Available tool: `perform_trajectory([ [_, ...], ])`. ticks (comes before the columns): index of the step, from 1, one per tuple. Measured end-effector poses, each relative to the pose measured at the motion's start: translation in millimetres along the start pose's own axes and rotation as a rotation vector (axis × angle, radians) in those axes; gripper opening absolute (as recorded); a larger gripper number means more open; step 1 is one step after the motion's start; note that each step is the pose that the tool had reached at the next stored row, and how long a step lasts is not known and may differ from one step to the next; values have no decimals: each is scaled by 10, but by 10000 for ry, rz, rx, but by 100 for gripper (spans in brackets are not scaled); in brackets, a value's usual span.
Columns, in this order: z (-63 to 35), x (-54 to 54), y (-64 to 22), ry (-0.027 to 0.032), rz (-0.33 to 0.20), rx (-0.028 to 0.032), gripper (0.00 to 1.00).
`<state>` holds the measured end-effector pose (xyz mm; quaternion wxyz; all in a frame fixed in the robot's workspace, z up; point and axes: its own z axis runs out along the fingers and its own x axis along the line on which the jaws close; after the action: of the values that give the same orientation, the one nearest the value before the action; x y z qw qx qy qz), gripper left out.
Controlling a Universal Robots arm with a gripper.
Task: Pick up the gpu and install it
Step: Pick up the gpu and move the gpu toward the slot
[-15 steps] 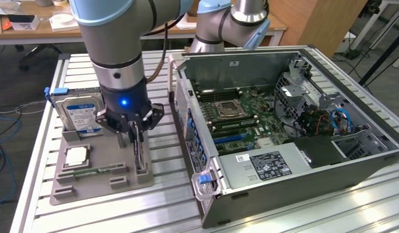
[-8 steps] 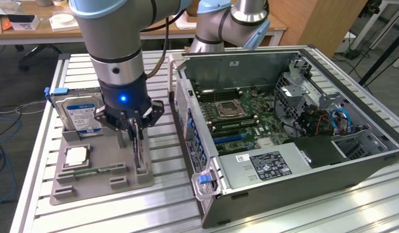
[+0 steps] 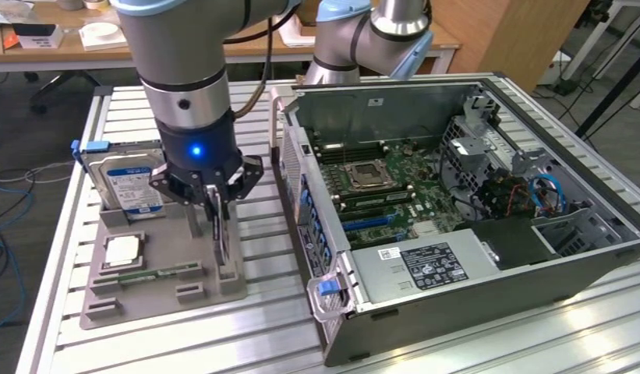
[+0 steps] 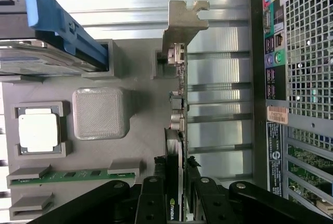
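GPU (image 4: 178, 109) hangs on edge above the gray holder's (image 3: 143, 300) side nearest the PC case (image 3: 455, 257), w/ silver bracket (image 4: 183, 23) at one end. Fingers (image 4: 152, 198) are clamped on the card's two faces, gripper (image 3: 217, 204) directly above. Hard drive (image 3: 130, 183), CPU (image 3: 122, 251) & RAM stick (image 3: 153, 274) sit in the holder on the table (image 3: 507, 343).

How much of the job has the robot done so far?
Done: the gripper is closed on the upper edge of the gpu. In hand: the gpu, held upright above the grey holder beside the hard drive. Left: it looks not yet fitted into the open computer case.
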<state>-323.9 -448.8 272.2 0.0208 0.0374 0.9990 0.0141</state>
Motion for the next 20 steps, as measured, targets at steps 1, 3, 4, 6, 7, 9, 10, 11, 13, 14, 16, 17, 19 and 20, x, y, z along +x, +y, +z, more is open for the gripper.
perform_trajectory([
  [1,-10,0,0,0,0,0,26],
  [3,-30,-1,1,1,0,0,26],
  [4,-40,-2,1,1,0,1,26],
  [6,-61,-3,2,0,0,0,26],
  [7,-71,-3,2,0,0,0,26],
  [9,-93,-4,3,1,0,1,26],
  [10,-103,-4,3,0,1,0,26],
  [11,-113,-5,3,1,0,0,26],
  [13,-133,-5,4,0,0,0,26],
  [14,-143,-6,4,0,0,0,26],
  [16,-164,-7,5,1,0,1,26],
  [17,-174,-7,5,0,0,0,26],
  [19,-192,-8,6,1,0,1,26],
  [20,-202,-8,6,0,0,0,26],
])
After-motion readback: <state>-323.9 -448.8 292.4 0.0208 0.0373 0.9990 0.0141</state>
